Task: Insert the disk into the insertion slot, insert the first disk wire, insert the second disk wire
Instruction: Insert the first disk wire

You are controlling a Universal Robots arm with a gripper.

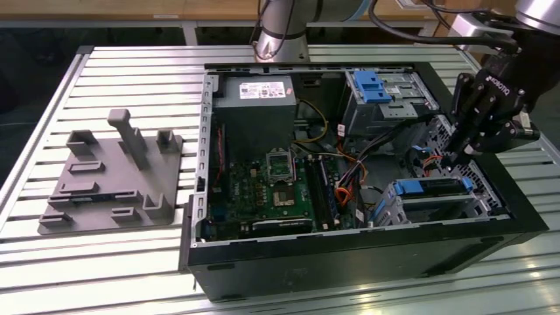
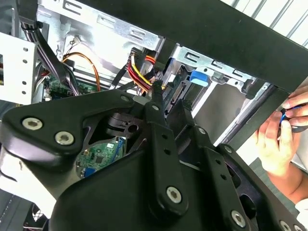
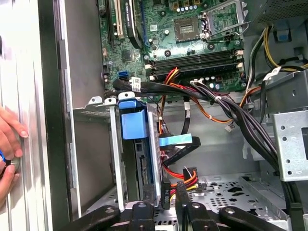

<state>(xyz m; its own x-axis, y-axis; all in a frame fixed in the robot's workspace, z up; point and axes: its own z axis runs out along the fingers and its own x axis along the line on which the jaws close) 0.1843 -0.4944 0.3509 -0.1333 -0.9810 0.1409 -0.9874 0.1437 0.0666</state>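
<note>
in the near corner of the open computer case (image 1: 368, 262), on the exterior view's right, the disk (image 1: 435, 186) sits inside the insertion slot (image 1: 391, 203), so the first step looks done. in the first wrist view the disk stands edge-on between the slot's perforated silver walls. its bright blue carrier caps the end nearest the motherboard (image 3: 192, 29).

the gripper (image 3: 165, 206) reaches down at the far side of the slot. its black fingers stand part open around the black plug of a disk wire (image 3: 166, 191), a bundle of red, yellow and black leads. the plug is just beside the disk's far edge, and i cannot tell whether it is pushed home or only lined up.

another wire with a flat blue plug (image 3: 175, 140) lies against the slot's wall along that same edge, closer to the motherboard. whether it is seated is unclear too. by my reading, the wiring is the part left to finish.

a person's hand (image 2: 281, 137) is outside the case wall, well apart from the gripper.
</note>
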